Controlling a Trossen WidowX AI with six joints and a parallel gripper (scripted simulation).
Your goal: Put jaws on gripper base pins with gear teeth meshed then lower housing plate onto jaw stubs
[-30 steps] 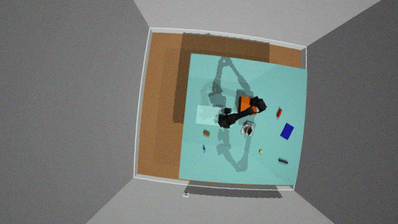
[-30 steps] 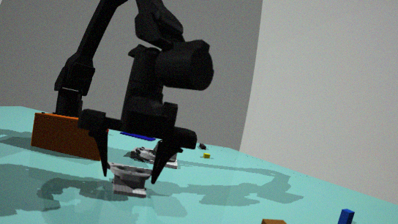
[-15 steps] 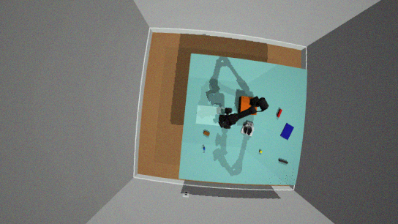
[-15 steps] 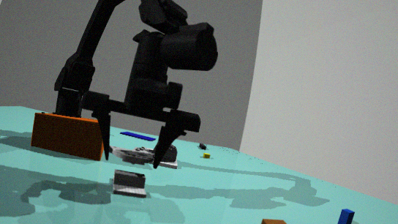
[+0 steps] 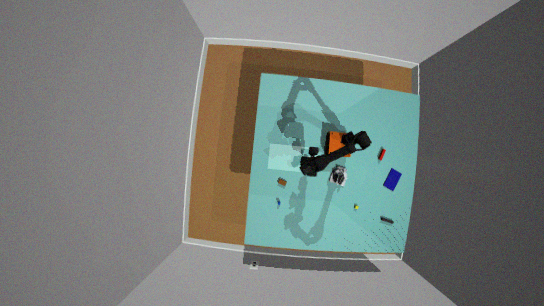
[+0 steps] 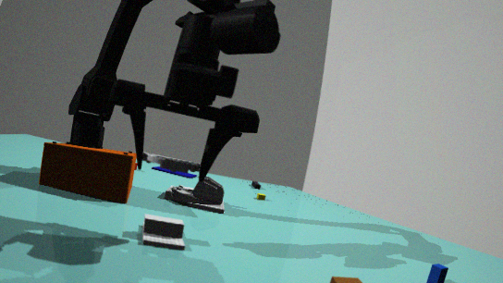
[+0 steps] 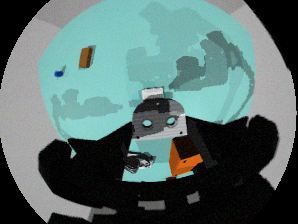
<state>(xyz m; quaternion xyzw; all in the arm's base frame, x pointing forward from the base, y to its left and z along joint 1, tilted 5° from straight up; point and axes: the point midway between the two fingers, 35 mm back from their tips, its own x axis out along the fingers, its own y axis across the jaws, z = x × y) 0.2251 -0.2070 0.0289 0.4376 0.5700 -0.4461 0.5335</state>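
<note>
The gripper [image 6: 171, 173] [image 7: 157, 121] is gripping the two-holed housing plate [image 6: 172, 163] [image 7: 159, 120] above the counter [image 5: 310, 225] [image 6: 296, 259] [image 7: 100, 30]. The assembly [image 5: 338, 175] [image 6: 196, 195] [image 7: 140, 161], seemingly the gripper base with its jaws, is lying beside one orange box [image 5: 335, 142] [image 6: 87, 172] [image 7: 182, 157]; whether the teeth are meshing is hard to tell. Good seating is calling for centering the plate's two holes over the stubs, keeping it level, lowering slowly and releasing only once it is resting flat. Farther out, one blue slab [image 5: 392, 179] [image 6: 174, 172], one red block [image 5: 382, 154] and one yellow block [image 5: 356, 206] [image 6: 261, 197] are lying apart.
</note>
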